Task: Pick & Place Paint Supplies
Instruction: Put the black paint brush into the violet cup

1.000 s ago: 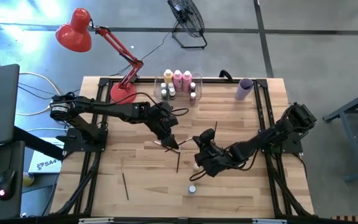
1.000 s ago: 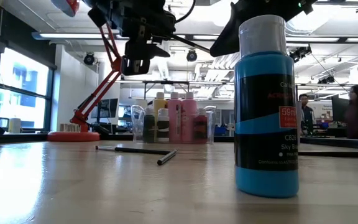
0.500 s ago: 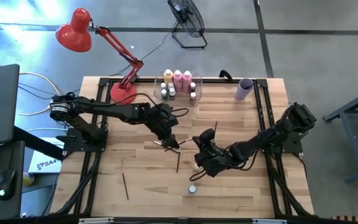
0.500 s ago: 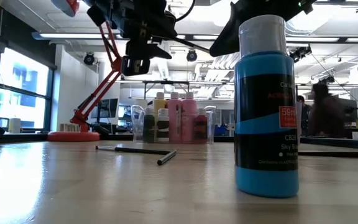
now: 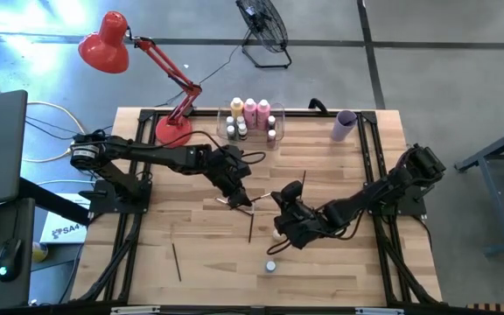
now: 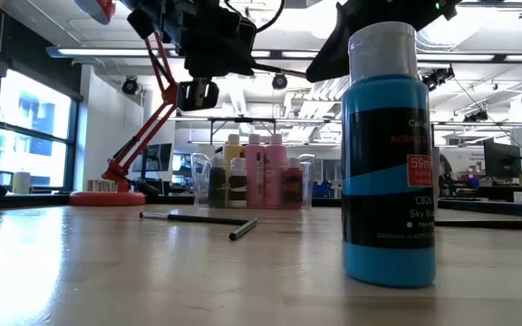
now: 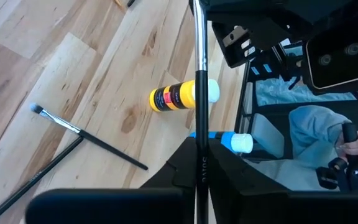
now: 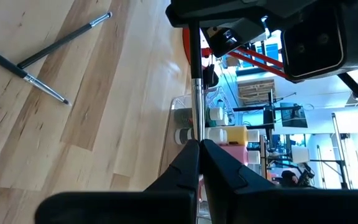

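Note:
A thin dark paintbrush (image 6: 279, 74) hangs in the air over the table's middle, between my two grippers. My left gripper (image 5: 244, 200) is shut on one end and my right gripper (image 5: 279, 204) is shut on the other. A yellow bottle (image 7: 182, 95) and a blue bottle (image 7: 224, 140) stand on the wood below. Two more brushes (image 7: 87, 134) lie crossed on the table. At the far edge, the clear bin (image 5: 250, 124) holds pink and yellow-orange bottles and small white-capped ones. My left gripper pinches the brush's dark handle (image 7: 199, 163) between its two fingers. The fingers slant down and lie along the shaft. The brush is clear of the table. My right gripper pinches the brush at the bristle end of its silver ferrule (image 8: 196, 127), opposite the left gripper. Its fingers lie along the shaft. The brush runs about level from one gripper to the other.
A small blue bottle (image 5: 270, 265) stands near the front edge, close before the low camera. A loose brush (image 5: 177, 261) lies at the front left and another (image 5: 250, 226) lies mid-table. A lilac cup (image 5: 344, 125) and a red lamp (image 5: 175, 129) stand at the back.
My left gripper has shut on the brush's handle without moving from its place. My right gripper has kept its hold, and the brush stays where it was in the air.

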### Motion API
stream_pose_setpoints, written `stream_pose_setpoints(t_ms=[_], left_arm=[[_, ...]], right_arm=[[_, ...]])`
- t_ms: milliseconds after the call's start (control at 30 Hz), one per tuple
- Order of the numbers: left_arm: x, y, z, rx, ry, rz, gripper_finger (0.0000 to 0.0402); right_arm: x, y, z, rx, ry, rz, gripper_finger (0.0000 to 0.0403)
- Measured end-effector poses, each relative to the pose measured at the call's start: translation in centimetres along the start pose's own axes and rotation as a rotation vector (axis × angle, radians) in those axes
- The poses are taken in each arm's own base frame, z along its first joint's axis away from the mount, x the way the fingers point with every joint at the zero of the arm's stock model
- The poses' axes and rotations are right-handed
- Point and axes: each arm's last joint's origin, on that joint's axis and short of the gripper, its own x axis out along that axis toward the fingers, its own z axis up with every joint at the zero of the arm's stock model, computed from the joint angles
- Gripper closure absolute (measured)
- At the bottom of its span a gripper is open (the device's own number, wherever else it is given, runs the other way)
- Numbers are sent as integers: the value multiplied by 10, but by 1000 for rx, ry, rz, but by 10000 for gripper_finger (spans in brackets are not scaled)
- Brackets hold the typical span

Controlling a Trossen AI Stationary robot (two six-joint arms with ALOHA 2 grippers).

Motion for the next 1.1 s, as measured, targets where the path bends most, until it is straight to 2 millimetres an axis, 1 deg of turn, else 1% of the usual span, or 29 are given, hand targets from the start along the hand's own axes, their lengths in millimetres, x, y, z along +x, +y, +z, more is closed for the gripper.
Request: stream_pose_setpoints(t_ms=[100, 300, 400, 600, 767, 900, 1100], left_arm=[[0, 0, 0, 0, 0, 0, 390], [0, 0, 0, 15, 0, 0, 379], [0, 0, 0, 46, 1, 0, 388], [0, -1, 1, 80, -5, -9, 390], [-1, -2, 2, 124, -13, -15, 390], [0, 0, 0, 104, 4, 6, 391], [0, 1, 0, 111, 2, 7, 391]], right_arm=[[0, 0, 0, 0, 0, 0, 399], [0, 0, 0, -2, 0, -4, 398], [-1, -1, 1, -6, -1, -17, 398], [-9, 0, 6, -103, 3, -80, 398], [-18, 2, 9, -115, 17, -144, 395], [-24, 2, 9, -112, 48, -207, 366], [-27, 0, 10, -93, 94, -283, 286]])
